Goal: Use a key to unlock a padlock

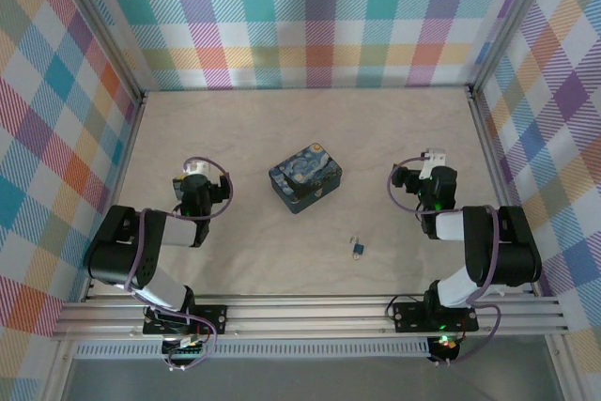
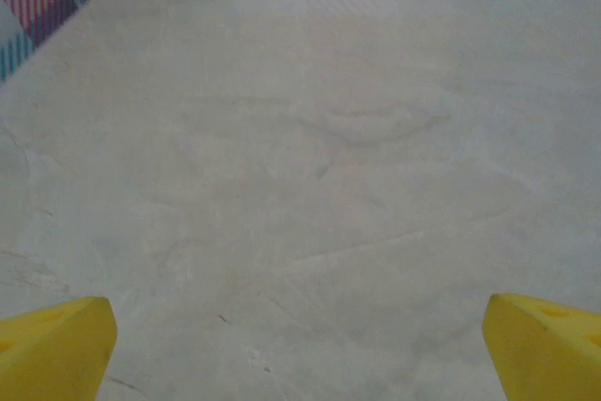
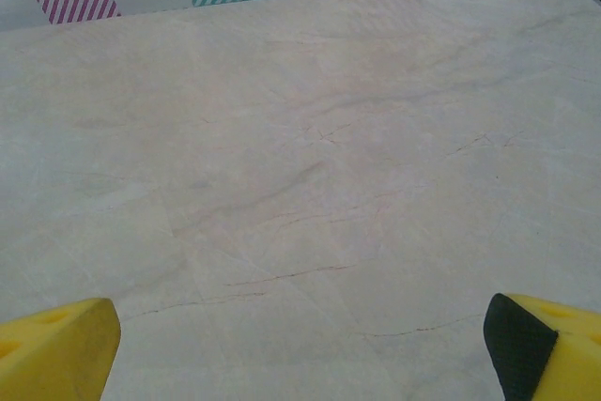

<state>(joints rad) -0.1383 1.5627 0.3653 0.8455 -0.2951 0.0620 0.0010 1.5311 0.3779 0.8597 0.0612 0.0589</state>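
The padlock [image 1: 359, 250] is a tiny blue body with a thin silvery piece at its far end, lying on the pale table [image 1: 254, 260] in front of and between the arms. At this size I cannot make out a key apart from it. My left gripper [image 1: 194, 172] is moving above the table at the left, well away from the padlock. My right gripper [image 1: 433, 160] rests at the right, behind and to the right of it. In the left wrist view the left gripper [image 2: 300, 354] stands open, its yellow fingertips [image 2: 56, 345] far apart over bare table. The right gripper [image 3: 300, 349] is likewise open, fingertips [image 3: 56, 345] spread, nothing between them.
A dark-blue rectangular tin [image 1: 305, 177] with a swirly starry print sits mid-table, between the two grippers and behind the padlock. Plaid walls [image 1: 310, 16] close in the back and both sides. An aluminium rail [image 1: 310, 312] runs along the near edge.
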